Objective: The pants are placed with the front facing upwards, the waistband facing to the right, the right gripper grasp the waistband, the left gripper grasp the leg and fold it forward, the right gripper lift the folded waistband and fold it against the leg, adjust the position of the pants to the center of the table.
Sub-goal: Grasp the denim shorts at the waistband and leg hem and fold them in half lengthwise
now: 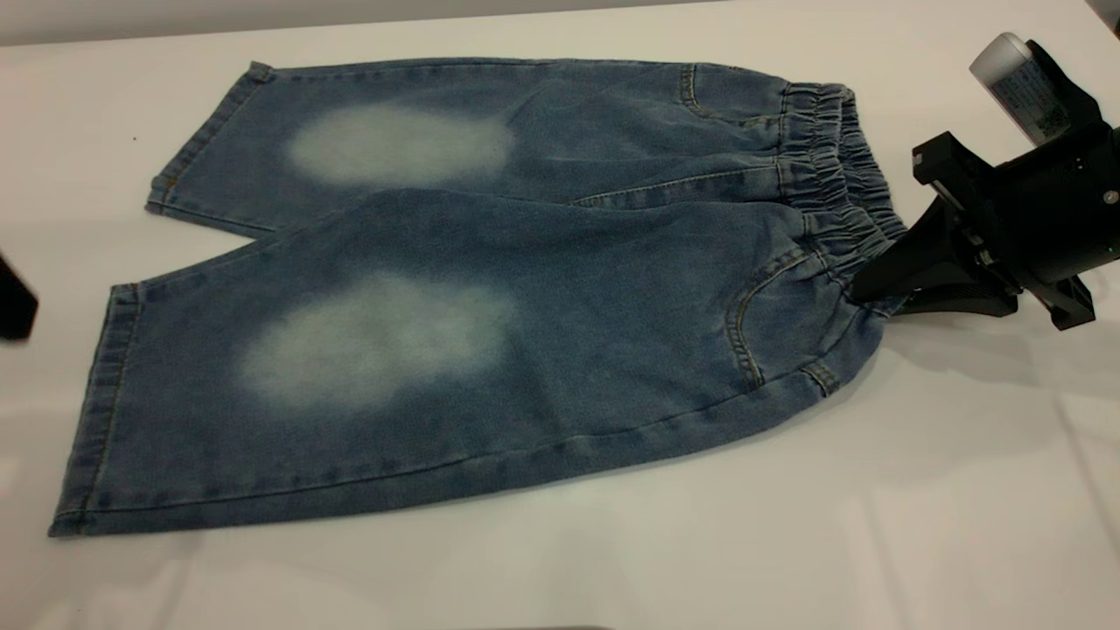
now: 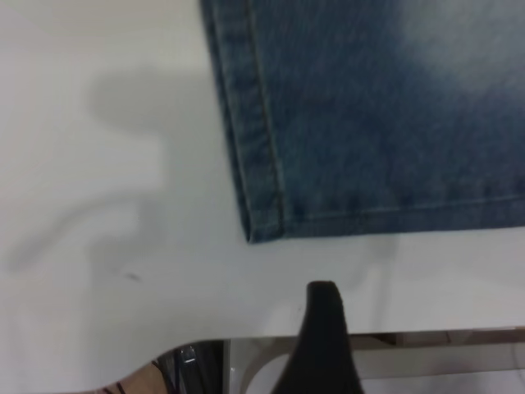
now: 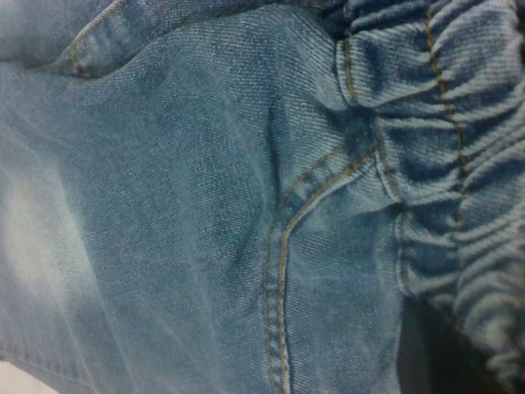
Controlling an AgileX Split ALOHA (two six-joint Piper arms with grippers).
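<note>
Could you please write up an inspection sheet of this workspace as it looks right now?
Surface: the table, white, bare around the garment.
Job's things: the pants lie flat, front up, unfolded; the waistband points toward the right arm.
Clutter: nothing seen.
Grippers: the right gripper is at the waistband's near corner, its fingers' closure hidden by the cloth; the left gripper sits off the leg hem, apart from the cloth.
Cables: nothing seen.
Surroundings: table edge and frame parts below it in the left wrist view.
</note>
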